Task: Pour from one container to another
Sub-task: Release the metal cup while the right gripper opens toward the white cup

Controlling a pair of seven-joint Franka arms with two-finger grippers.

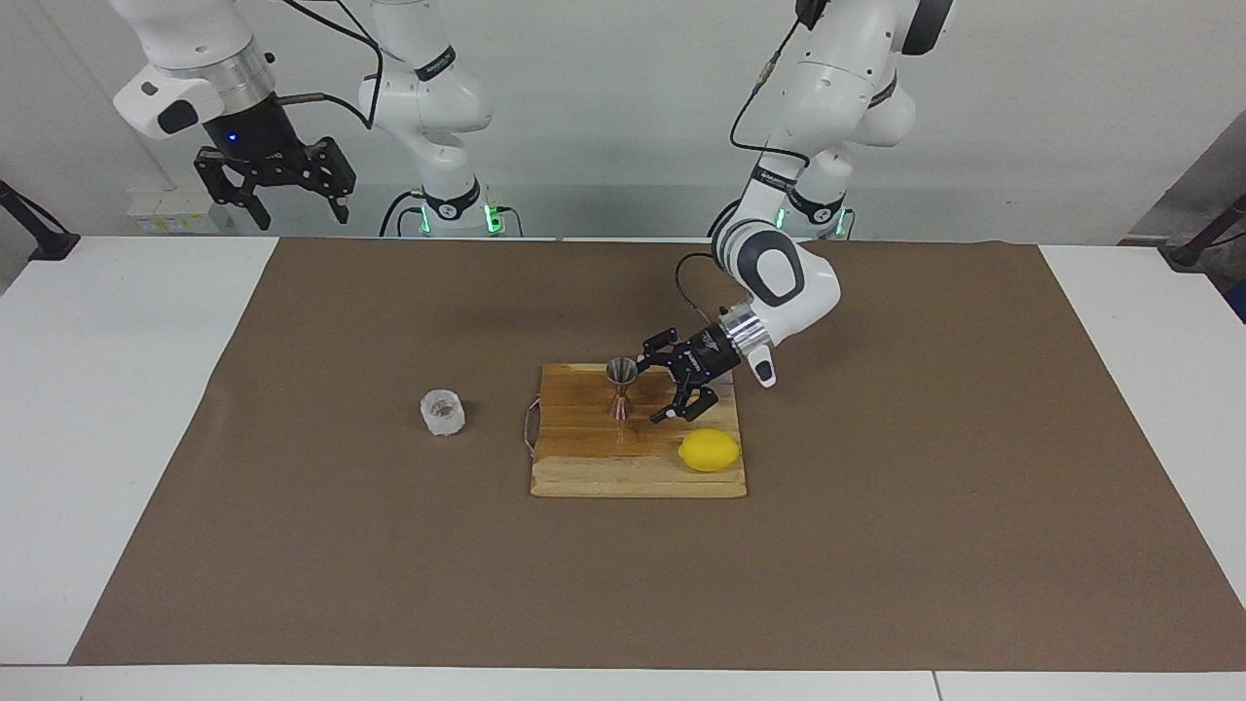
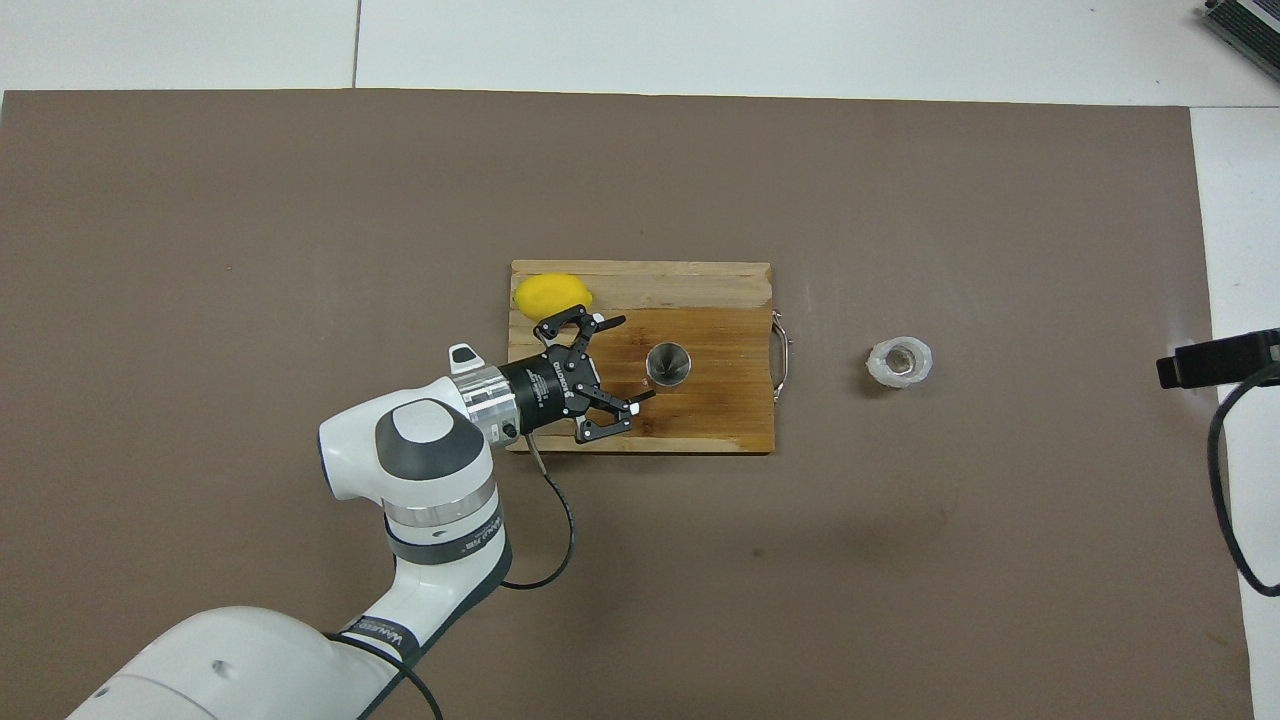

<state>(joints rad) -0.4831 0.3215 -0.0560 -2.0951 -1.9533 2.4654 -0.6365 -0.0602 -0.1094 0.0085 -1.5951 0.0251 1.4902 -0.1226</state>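
The steel jigger (image 1: 621, 387) stands upright on the wooden cutting board (image 1: 584, 467), free of any grip; it also shows in the overhead view (image 2: 667, 363). My left gripper (image 1: 654, 385) is open just beside the jigger, low over the board, with its fingers spread wide and not touching it; it also shows in the overhead view (image 2: 630, 358). The whitish crinkled cup (image 1: 443, 412) sits on the brown mat beside the board, toward the right arm's end, and appears in the overhead view (image 2: 900, 361). My right gripper (image 1: 275, 190) is open and empty, and waits high near its base.
A yellow lemon (image 1: 710, 451) lies on the board's corner toward the left arm's end, farther from the robots than my left gripper. The board's metal handle (image 1: 530, 428) faces the cup. A brown mat (image 1: 876, 535) covers the table.
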